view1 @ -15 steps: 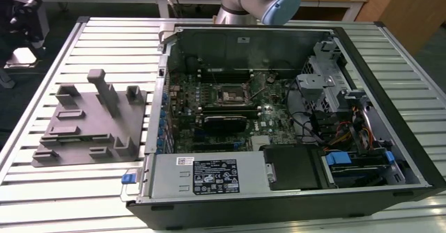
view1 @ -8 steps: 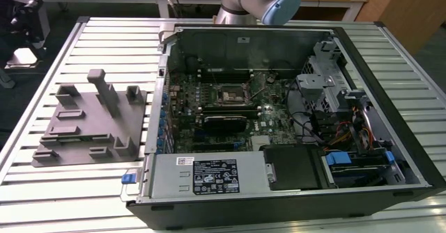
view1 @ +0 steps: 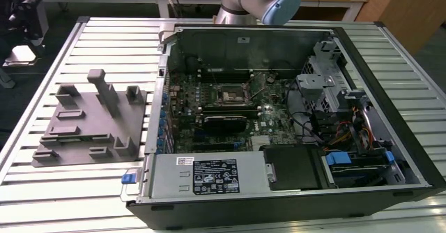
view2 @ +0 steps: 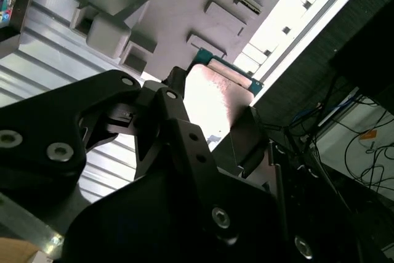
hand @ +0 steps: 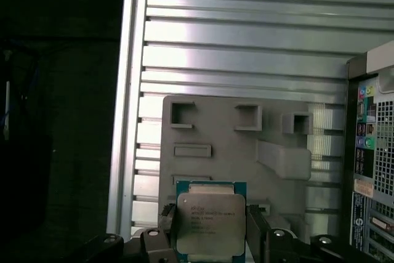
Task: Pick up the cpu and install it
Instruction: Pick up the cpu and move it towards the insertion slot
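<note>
Pinching small flat square silver-topped cpu (hand: pixel 210 220), green-rimmed, by opposite edges, black two-finger claw (hand: pixel 210 233) holds it aloft over grey plastic fixture block (hand: pixel 221 133); prob. light, stiff, w/ fragile underside.

**A:** Can anyone actually read any text in these?

**B:** Not really. The cpu (hand: pixel 210 225) has a few lines of dark print on its metal top. The black label (view1: pixel 215 176) on the power supply (view1: pixel 169 183) has white print. It's all too tiny to make out.
</note>
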